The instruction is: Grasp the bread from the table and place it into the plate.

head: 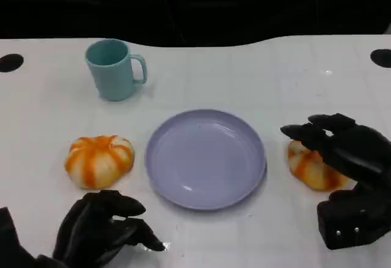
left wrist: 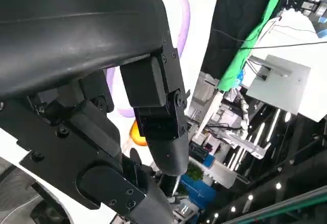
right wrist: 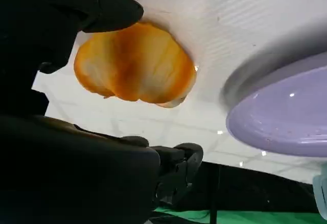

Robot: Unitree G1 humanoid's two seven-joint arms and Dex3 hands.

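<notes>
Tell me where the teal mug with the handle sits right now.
In the head view the teal mug stands upright at the table's far left, beyond the round lavender plate and behind the left orange-striped bread roll.

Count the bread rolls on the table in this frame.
2: one bread roll left of the purple plate, one bread roll right of it, partly under the right hand.

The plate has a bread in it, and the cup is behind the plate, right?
Not quite. The plate is empty, as the head view shows. One bread lies on the table left of it, and another bread lies right of it, under the right hand. The cup does stand behind the plate, off to the left.
</notes>
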